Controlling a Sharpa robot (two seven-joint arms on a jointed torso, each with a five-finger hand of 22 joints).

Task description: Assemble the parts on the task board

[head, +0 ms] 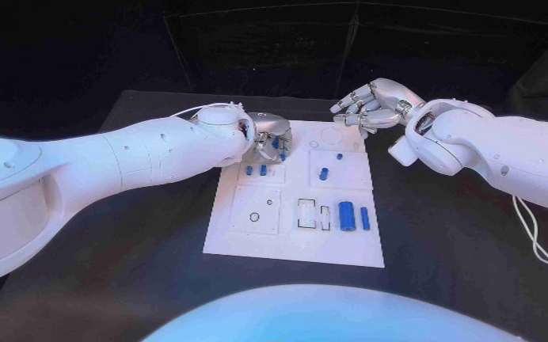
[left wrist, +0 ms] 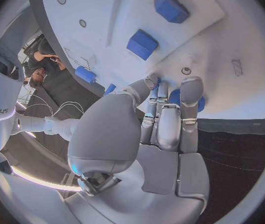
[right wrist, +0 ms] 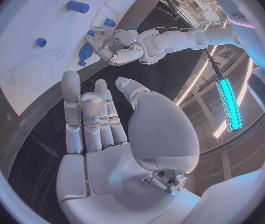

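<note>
Task board: I see the white plate lying flat in the middle of the black table, its long side running from near to far.

Left hand: I see it lowered over the board's far-left corner, fingers curled downward. In the left wrist view the fingertips close around a blue part right at the board surface. I read this as a hold on that part; I cannot tell whether the part is lifted or seated.

Right hand: I see it held above the table just beyond the board's far-right corner, touching nothing. In the right wrist view the fingers are extended and close together, and the palm is empty.

Parts, far half: two small blue pegs stand side by side near the left hand; another blue peg and a smaller blue piece sit in the far-right panel.

Parts, near half: a thick blue cylinder and a thinner blue cylinder lie side by side, lengthwise, right of two rectangular outlines.
</note>
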